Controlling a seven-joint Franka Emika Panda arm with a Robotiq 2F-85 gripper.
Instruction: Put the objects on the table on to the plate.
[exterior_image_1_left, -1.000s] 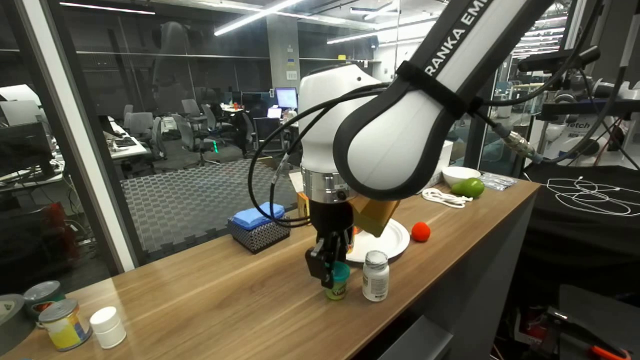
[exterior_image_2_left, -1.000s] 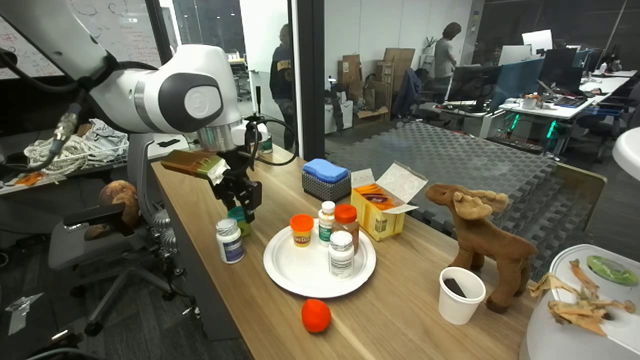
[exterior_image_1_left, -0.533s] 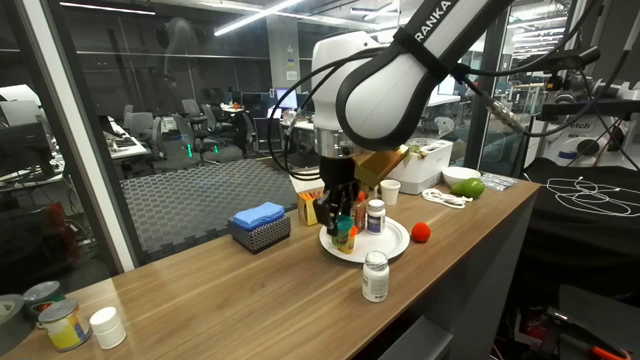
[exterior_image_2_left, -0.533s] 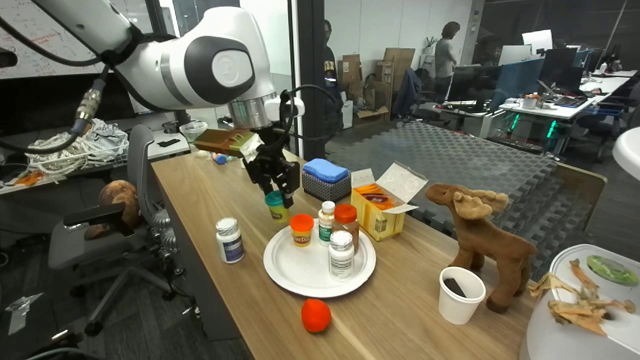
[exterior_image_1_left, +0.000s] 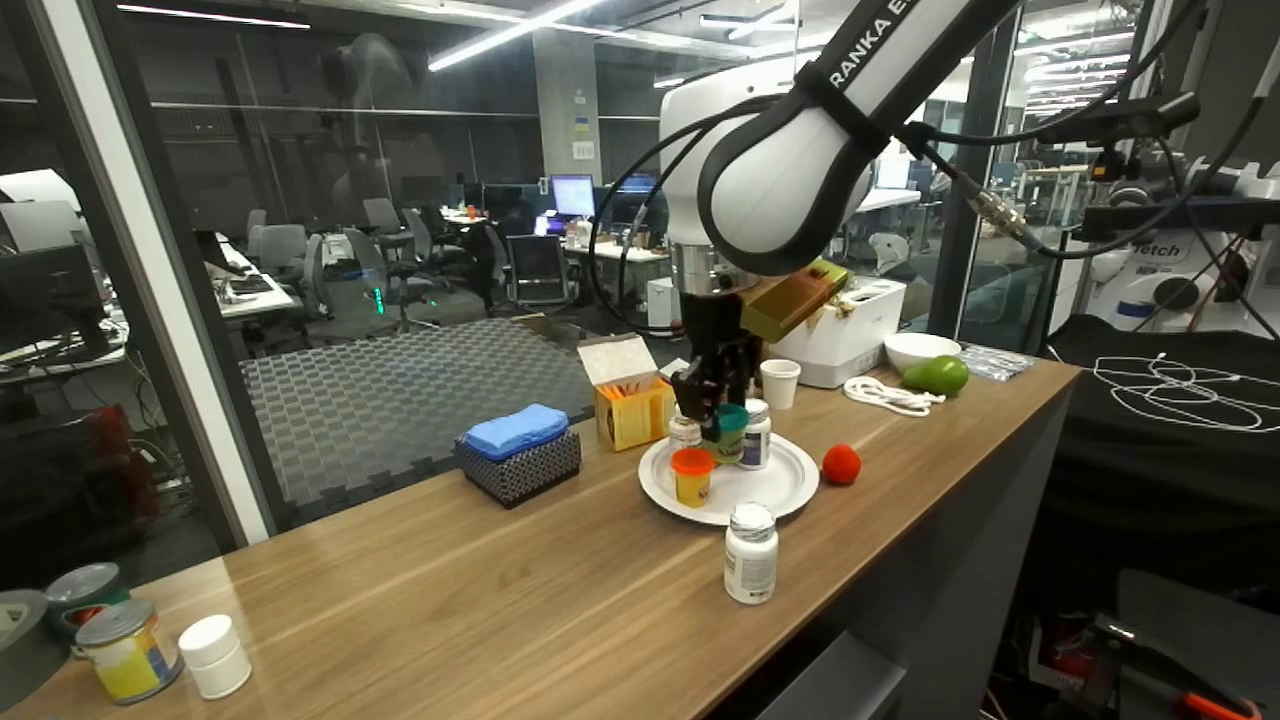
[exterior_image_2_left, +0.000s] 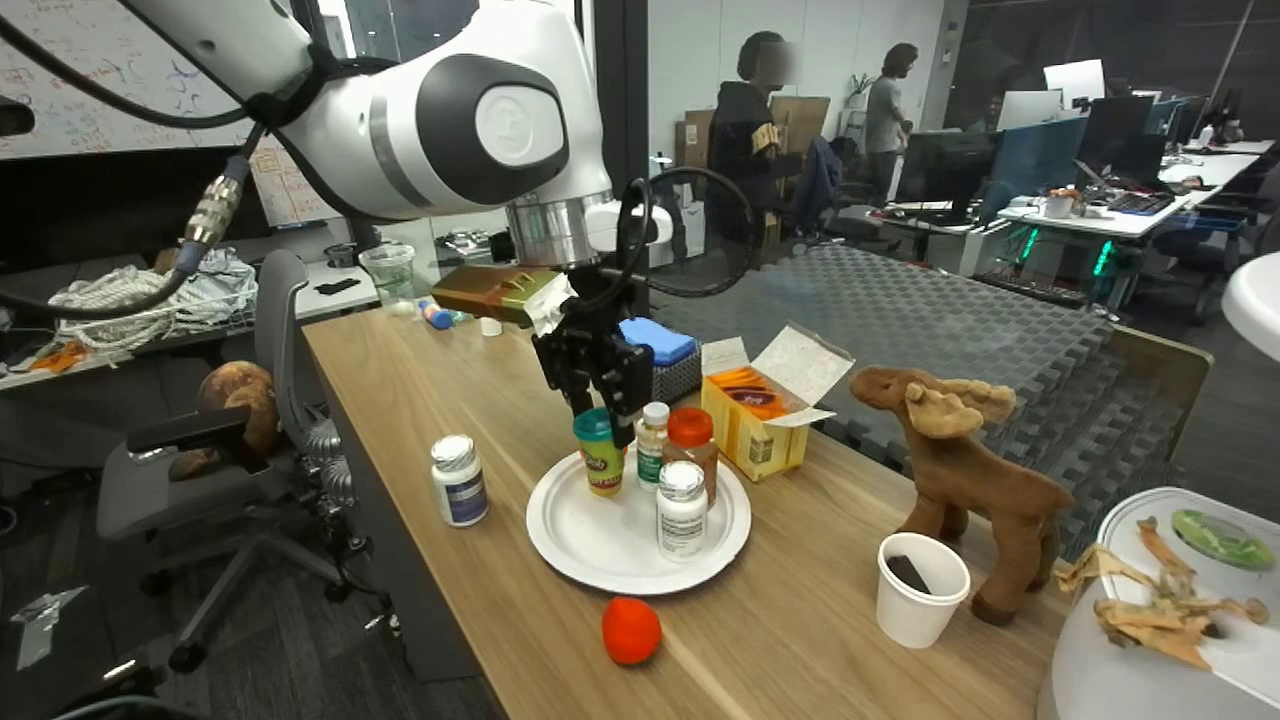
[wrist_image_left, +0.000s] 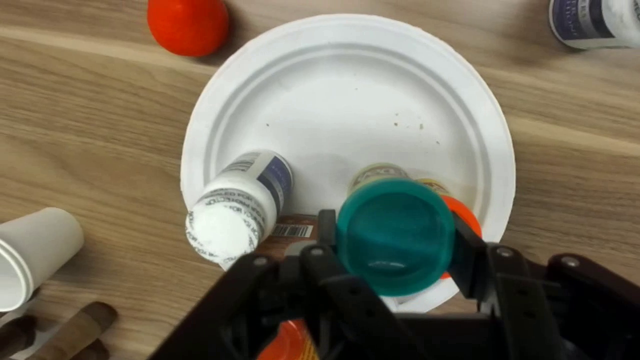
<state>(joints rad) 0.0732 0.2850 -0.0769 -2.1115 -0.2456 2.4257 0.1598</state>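
Grip: my end effector (wrist_image_left: 397, 237) clasps a cylindrical teal-lidded tub (exterior_image_2_left: 602, 465) (smooth, round on top) | Beneath me: matte white plate (wrist_image_left: 345, 100) with a ridged rim, carrying a squat orange-lidded tub (exterior_image_1_left: 692, 485) and bottles (exterior_image_2_left: 682, 515) | Out past its edge from me: rounded red object (exterior_image_2_left: 631, 632), white labelled bottle (exterior_image_2_left: 460, 485) on wood-grained tabletop (exterior_image_1_left: 450, 600)

Grn tub (exterior_image_2_left: 600, 452) in jaws, abv wht plate (exterior_image_2_left: 592, 548), red obj (exterior_image_2_left: 632, 631) nrby

We are reading "RANKA" on the arm (exterior_image_1_left: 800, 170) and "etch" on a machine (exterior_image_1_left: 1130, 290). We are finding "FOR YOUR" on a bottle (wrist_image_left: 245, 200).
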